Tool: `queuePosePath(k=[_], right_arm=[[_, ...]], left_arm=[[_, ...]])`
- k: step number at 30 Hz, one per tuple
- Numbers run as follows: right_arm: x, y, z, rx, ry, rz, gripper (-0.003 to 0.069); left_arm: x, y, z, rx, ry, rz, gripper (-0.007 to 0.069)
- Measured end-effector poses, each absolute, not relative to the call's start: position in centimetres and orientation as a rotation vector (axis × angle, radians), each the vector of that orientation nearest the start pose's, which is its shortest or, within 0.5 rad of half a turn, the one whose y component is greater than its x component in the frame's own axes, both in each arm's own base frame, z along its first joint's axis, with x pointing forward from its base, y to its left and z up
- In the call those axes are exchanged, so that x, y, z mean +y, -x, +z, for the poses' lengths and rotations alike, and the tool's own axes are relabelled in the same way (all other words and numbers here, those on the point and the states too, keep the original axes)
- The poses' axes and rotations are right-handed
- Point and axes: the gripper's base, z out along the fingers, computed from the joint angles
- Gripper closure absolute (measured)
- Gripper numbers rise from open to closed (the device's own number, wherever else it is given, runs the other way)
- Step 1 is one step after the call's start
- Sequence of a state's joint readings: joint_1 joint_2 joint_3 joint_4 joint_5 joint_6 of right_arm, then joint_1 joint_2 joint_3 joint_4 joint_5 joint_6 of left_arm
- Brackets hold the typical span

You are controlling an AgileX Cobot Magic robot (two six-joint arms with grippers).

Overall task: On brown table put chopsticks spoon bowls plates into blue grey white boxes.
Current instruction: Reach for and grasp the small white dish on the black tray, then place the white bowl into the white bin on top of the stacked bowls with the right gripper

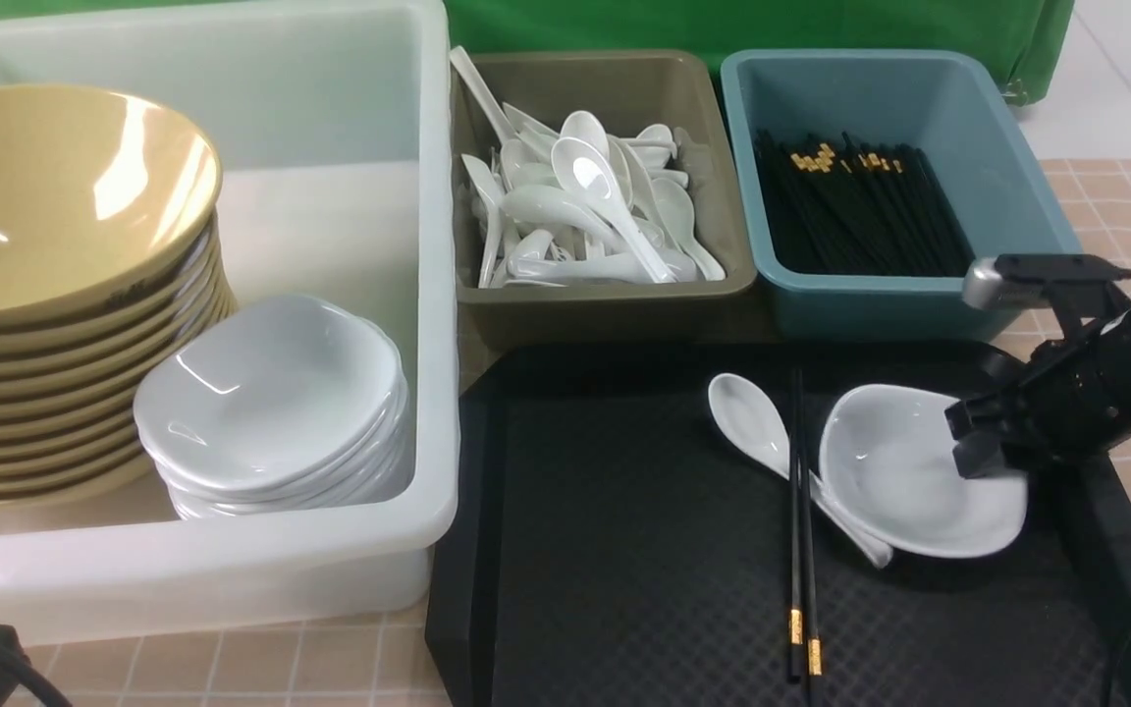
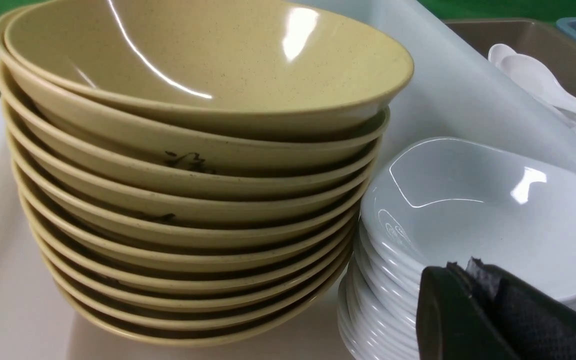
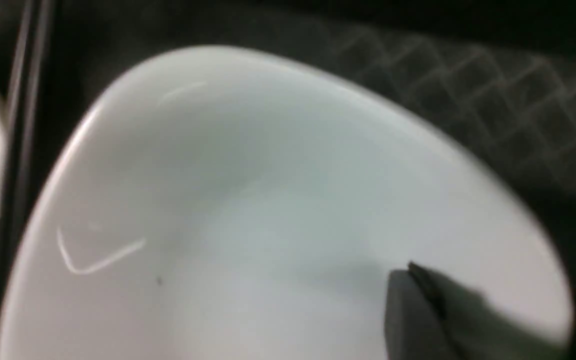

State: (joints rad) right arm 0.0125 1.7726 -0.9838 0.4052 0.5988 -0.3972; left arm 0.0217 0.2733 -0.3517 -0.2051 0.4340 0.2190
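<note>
A white plate (image 1: 909, 481) lies on the black tray, its left edge resting on the handle of a white spoon (image 1: 752, 422). The black chopsticks (image 1: 799, 511) lie across that spoon. My right gripper (image 1: 968, 439) reaches in from the right, its tips over the plate's right side. In the blurred right wrist view the plate (image 3: 218, 175) fills the frame, and the gripper (image 3: 410, 272) hangs just above its inside; its jaw gap is unreadable. My left gripper (image 2: 460, 267) is shut and empty beside the stacked plates (image 2: 493, 210) and bowls (image 2: 193, 75).
The white box (image 1: 330, 98) holds stacked yellow bowls (image 1: 65, 245) and plates (image 1: 271, 393). The grey box (image 1: 615, 304) is full of spoons and the blue box (image 1: 880, 304) of chopsticks. The black tray (image 1: 624, 540) sits on the brown table (image 1: 1115, 196), in front of both.
</note>
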Motion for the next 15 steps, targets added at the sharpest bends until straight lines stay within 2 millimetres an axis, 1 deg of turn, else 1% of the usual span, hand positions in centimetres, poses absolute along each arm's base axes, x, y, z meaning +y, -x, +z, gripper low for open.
queuePosePath(k=[3, 5, 6, 7, 8, 9, 10, 11, 12, 13, 15], right_arm=[[2.5, -32.1, 17.8, 2.793, 0.169, 0.315, 0.0463], [2.6, -31.3, 19.8, 2.758, 0.19, 0.316, 0.0535], [2.6, -30.7, 21.4, 2.717, 0.2, 0.311, 0.0571], [2.6, -30.5, 21.9, 2.699, 0.205, 0.308, 0.0579], [3.0, -29.6, 24.1, 2.632, 0.224, 0.309, 0.0585], [3.5, -29.1, 25.2, 2.591, 0.236, 0.325, 0.0585], [4.3, -28.5, 26.6, 2.536, 0.262, 0.359, 0.0585], [4.6, -28.2, 27.1, 2.515, 0.262, 0.376, 0.0585], [7.0, -27.1, 28.9, 2.421, 0.332, 0.466, 0.0585], [7.9, -26.7, 29.6, 2.377, 0.344, 0.517, 0.0585], [11.3, -25.6, 31.1, 2.252, 0.409, 0.665, 0.0585]], left_arm=[[-0.6, -7.0, 27.6, 1.828, -0.07, -0.04, 0.0623], [-0.6, -7.0, 27.6, 1.828, -0.07, -0.04, 0.0623], [-0.6, -7.0, 27.6, 1.827, -0.07, -0.04, 0.0623], [-0.6, -7.0, 27.6, 1.827, -0.07, -0.04, 0.0623], [-0.6, -7.0, 27.6, 1.823, -0.069, -0.039, 0.0623], [-0.6, -7.0, 27.7, 1.821, -0.069, -0.039, 0.0623], [-0.6, -7.0, 27.7, 1.821, -0.069, -0.039, 0.0623], [-0.6, -7.0, 27.7, 1.821, -0.069, -0.039, 0.0623], [-0.6, -7.0, 27.7, 1.819, -0.068, -0.039, 0.0623], [-0.6, -7.0, 27.7, 1.819, -0.068, -0.039, 0.0623], [-0.6, -7.0, 27.7, 1.814, -0.067, -0.038, 0.0623]])
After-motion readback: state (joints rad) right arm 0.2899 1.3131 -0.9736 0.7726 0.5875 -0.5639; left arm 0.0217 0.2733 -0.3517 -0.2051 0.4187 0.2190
